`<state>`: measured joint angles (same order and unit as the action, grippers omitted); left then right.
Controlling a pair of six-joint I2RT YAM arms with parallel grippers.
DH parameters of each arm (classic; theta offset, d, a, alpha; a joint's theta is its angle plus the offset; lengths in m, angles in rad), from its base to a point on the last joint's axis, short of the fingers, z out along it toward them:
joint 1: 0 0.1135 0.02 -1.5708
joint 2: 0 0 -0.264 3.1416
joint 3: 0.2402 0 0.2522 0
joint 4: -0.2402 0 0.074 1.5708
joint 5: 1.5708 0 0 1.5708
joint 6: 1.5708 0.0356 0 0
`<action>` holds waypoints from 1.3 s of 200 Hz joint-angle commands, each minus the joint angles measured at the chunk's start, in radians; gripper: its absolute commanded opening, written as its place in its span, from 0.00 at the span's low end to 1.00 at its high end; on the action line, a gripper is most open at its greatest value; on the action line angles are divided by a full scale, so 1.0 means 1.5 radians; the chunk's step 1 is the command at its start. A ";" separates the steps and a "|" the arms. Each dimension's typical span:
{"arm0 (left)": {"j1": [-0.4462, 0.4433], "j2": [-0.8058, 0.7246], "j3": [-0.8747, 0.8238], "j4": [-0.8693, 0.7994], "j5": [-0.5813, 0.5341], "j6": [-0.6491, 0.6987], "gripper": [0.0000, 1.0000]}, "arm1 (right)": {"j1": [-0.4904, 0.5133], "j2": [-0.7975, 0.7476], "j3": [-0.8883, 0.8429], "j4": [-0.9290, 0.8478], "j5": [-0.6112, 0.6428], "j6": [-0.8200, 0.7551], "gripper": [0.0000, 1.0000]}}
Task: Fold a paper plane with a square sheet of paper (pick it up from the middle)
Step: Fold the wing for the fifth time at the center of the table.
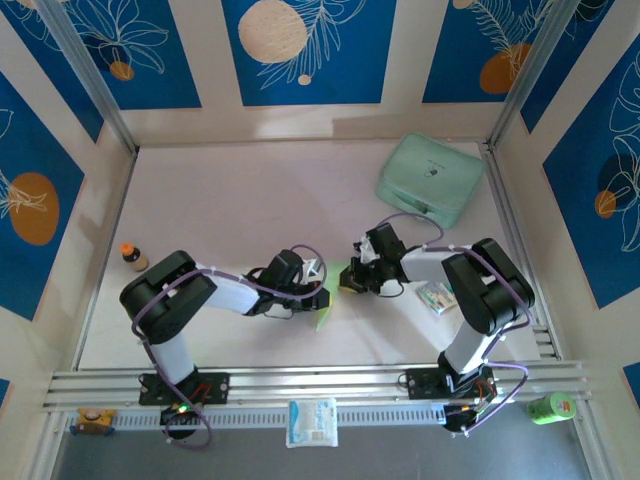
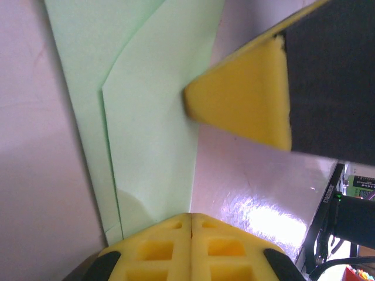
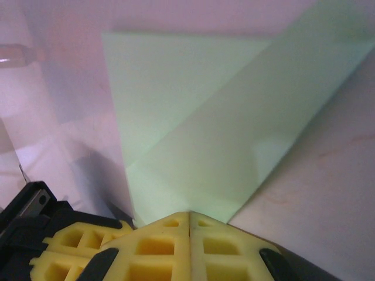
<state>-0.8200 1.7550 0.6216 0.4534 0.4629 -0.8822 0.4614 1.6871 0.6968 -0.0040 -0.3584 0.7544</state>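
Observation:
The square sheet of paper (image 1: 326,316) is light green and lies folded in overlapping layers with a diagonal edge, at the table's near middle between the two arms. My left gripper (image 1: 322,297) is shut, and its yellow tips (image 2: 191,215) meet at the paper's (image 2: 152,146) right edge. My right gripper (image 1: 348,282) is shut too, with its joined tips (image 3: 190,213) on a corner of the paper (image 3: 222,134). One of its yellow fingertips (image 2: 240,105) touches the paper's edge in the left wrist view. I cannot tell whether either gripper pinches the paper or only presses on it.
A thick mint-green case (image 1: 430,178) sits at the back right. A small bottle (image 1: 132,257) stands at the left edge. A printed packet (image 1: 436,297) lies by the right arm. A white-and-blue packet (image 1: 312,421) and a green can (image 1: 548,407) rest at the front rail.

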 commanded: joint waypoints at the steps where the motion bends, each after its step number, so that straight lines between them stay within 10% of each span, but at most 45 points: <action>1: 0.003 0.022 -0.032 -0.130 -0.012 0.013 0.00 | -0.025 -0.002 0.013 -0.012 0.044 -0.017 0.06; 98: 0.002 0.014 -0.031 -0.132 -0.012 0.014 0.00 | 0.040 0.001 0.021 0.005 0.020 -0.022 0.07; 260: 0.002 0.031 -0.043 -0.121 -0.003 0.017 0.00 | -0.091 0.072 0.085 -0.012 0.090 -0.038 0.06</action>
<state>-0.8200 1.7489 0.6121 0.4541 0.4675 -0.8814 0.3714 1.7721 0.8173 -0.0322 -0.3214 0.7097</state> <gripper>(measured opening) 0.064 0.066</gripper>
